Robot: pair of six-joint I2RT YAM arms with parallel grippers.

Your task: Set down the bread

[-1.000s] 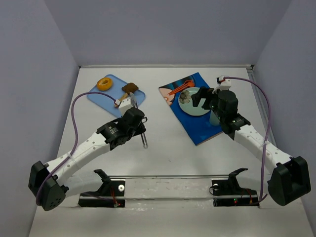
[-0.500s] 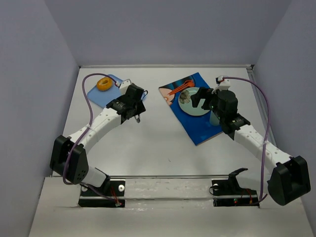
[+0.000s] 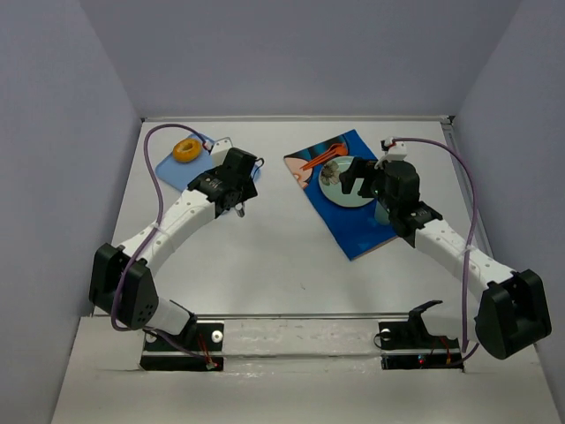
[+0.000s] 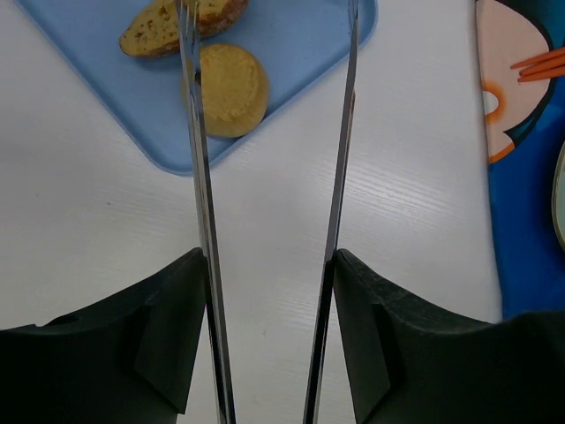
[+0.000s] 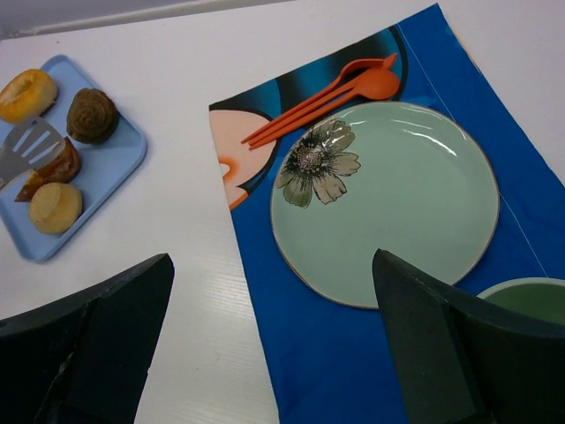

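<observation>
Tongs held open over blue tray
Left gripper is holding them spread above the bun at eleven o'clock, likely lining up a pinch; right gripper is idling, jaws apart.

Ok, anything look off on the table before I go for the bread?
Nothing looks spilled or damaged. Only oddity: the blue mat lies turned at an angle to the edges of the table, with the plate and orange cutlery on it. The tongs reach over the tray.
</observation>
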